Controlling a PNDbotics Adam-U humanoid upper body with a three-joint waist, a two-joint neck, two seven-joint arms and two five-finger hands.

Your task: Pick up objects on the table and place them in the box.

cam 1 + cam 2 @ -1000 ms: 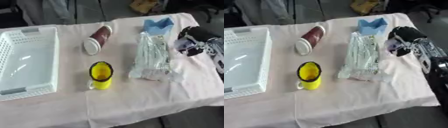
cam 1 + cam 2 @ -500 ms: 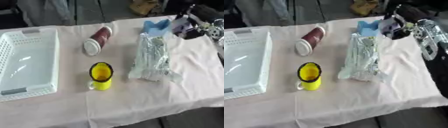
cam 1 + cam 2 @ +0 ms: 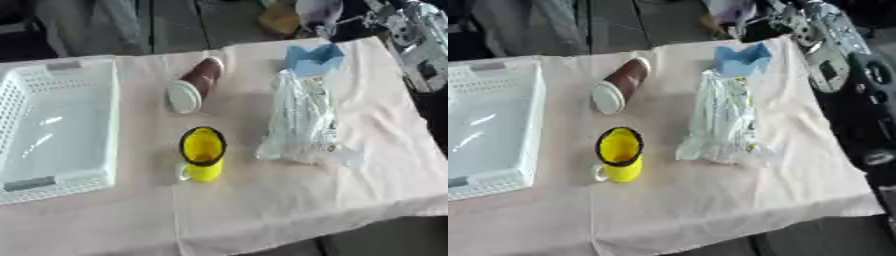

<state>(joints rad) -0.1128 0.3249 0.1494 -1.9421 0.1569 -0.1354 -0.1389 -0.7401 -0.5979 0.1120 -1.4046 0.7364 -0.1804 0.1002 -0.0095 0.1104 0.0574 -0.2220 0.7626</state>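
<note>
Right hand (image 3: pixel 776 20): raised beyond the table's far edge at 1 o'clock, blurred; finger state cannot be told, nor whether it holds anything.

White basket (image 3: pixel 96 125): 9 o'clock, unfilled.

Brown cup (image 3: pixel 194 85), white lid: on its side, 12 o'clock.

Yellow mug (image 3: pixel 202 153): upright, centre.

Clear plastic packet (image 3: pixel 302 120): 3 o'clock; blue item (image 3: pixel 313 59) at its far end.

No legible writing.

Bare cloth (image 3: pixel 262 210) along the near edge.
</note>
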